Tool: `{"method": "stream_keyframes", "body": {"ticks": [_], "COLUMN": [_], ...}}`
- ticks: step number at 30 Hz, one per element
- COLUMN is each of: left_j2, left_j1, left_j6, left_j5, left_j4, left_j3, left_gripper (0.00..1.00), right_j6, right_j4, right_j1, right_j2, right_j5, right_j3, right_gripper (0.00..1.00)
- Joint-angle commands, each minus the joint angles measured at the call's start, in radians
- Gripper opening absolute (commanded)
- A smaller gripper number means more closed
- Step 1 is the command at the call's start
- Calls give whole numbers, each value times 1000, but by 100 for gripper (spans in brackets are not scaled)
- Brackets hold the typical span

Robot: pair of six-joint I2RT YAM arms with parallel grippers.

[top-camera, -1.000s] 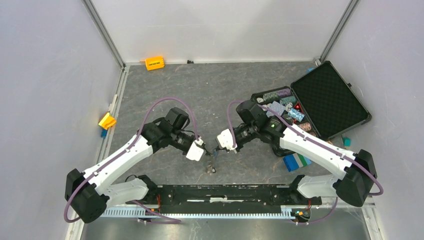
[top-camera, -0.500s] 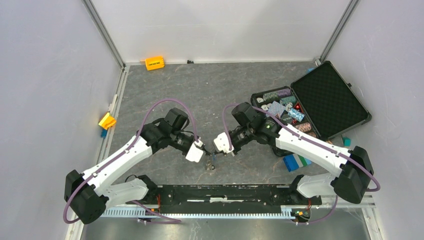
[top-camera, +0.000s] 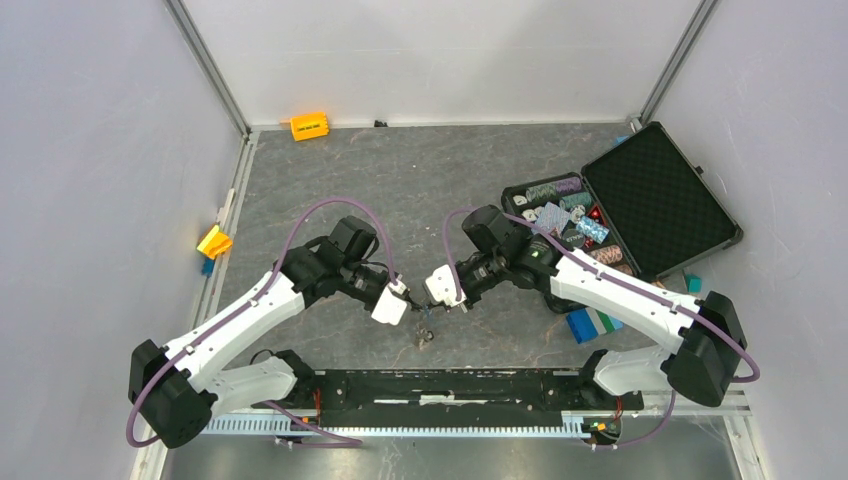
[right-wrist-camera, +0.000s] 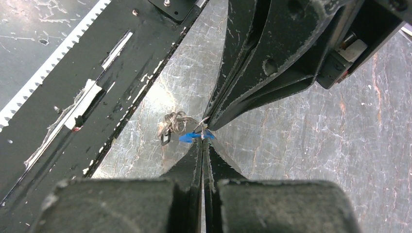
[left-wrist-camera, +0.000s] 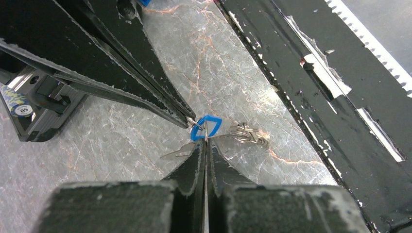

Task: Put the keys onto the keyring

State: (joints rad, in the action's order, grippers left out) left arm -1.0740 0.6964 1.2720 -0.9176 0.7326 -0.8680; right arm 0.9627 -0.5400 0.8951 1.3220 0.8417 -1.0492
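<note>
My left gripper [top-camera: 412, 305] and right gripper [top-camera: 430, 306] meet tip to tip well above the table. Both are shut on the key with the bright blue tag [left-wrist-camera: 206, 127], whose pale blade [left-wrist-camera: 176, 151] sticks out beside my left fingers [left-wrist-camera: 197, 160]. In the right wrist view the blue tag [right-wrist-camera: 191, 137] sits at my right gripper's tips [right-wrist-camera: 202, 140]. A tangle of thin metal rings [left-wrist-camera: 248, 134] hangs off the tag by a wire, with a small black-headed key [right-wrist-camera: 165, 139] at its end. It shows below the grippers in the top view [top-camera: 424, 338]. No D-shaped keyring can be made out.
The black base rail [top-camera: 450, 385] runs close in front of the grippers. An open black case [top-camera: 655, 195] of poker chips stands at the right, with a blue-and-white block [top-camera: 592, 322] near it. An orange block [top-camera: 309, 126] lies at the back, and a yellow one [top-camera: 214, 241] at the left wall.
My right gripper has barely moved and is still shut at the left gripper's tips. The left arm has barely moved.
</note>
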Motion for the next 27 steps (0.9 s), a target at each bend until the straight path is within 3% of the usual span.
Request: {"method": "stream_keyframes", "body": {"ticks": [1, 27], "left_j2": [7, -14], "left_j1": [3, 6], "left_j6": [30, 11], "left_j5": [-10, 7], "left_j4": [-2, -2], "left_j3": [-11, -31], "left_gripper": [2, 2], "right_j6": [-6, 4], "right_j4": [12, -3], "right_j1": [8, 17], "right_j2": [2, 2], "right_j5": [2, 7], "right_j3": [-13, -24], "right_gripper": [0, 0]}}
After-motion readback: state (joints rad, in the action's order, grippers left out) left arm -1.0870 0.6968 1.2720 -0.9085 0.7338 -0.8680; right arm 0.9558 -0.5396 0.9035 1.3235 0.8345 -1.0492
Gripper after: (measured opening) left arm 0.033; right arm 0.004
